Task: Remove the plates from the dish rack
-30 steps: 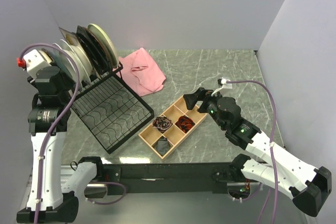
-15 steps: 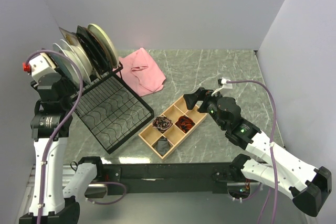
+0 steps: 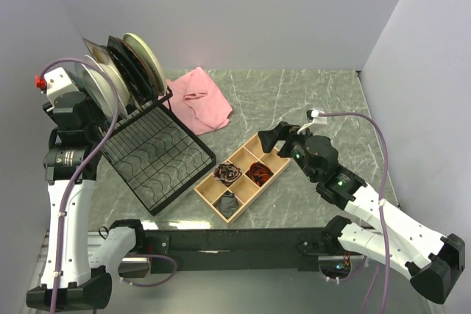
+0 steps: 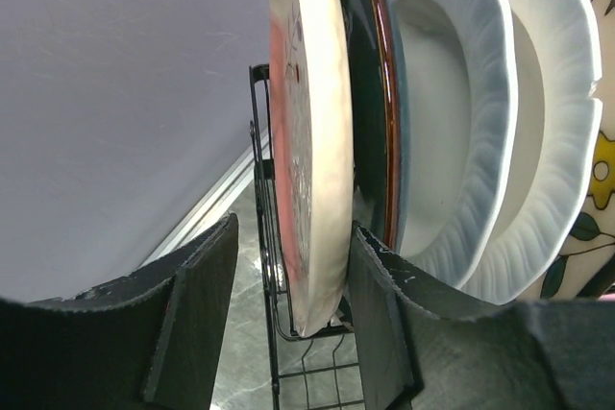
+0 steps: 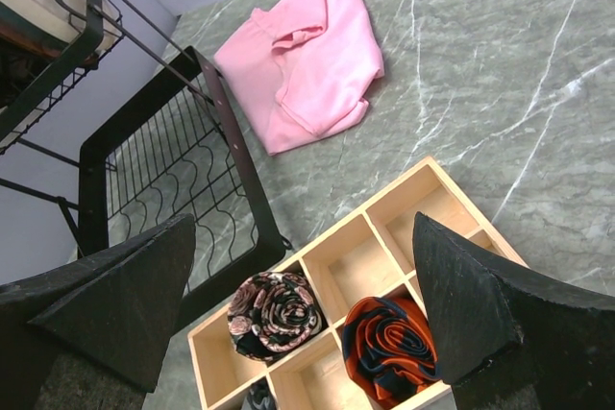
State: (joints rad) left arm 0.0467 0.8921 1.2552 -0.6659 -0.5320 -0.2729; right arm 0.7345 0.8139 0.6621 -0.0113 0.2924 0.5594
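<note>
1. The plates (image 3: 125, 68) stand on edge at the 11 o'clock end of the dish rack (image 3: 158, 159). From above, the left arm (image 3: 70, 126) hides the nearest ones.
2. The left gripper (image 4: 293, 228) has its fingers spread either side of the pink-cream plate (image 4: 307, 141) at its lower rim. A gap shows at 9 o'clock, contact at 3 o'clock is unclear, and the plate tops are cut off.
3. The right gripper (image 5: 303, 237) has its fingers spread wide and holds nothing, above the wooden tray (image 5: 423, 208).

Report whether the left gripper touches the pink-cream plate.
Cannot tell. In the left wrist view the left gripper straddles the pink-cream plate: a gap shows beside one finger, none visible at the other.
</note>
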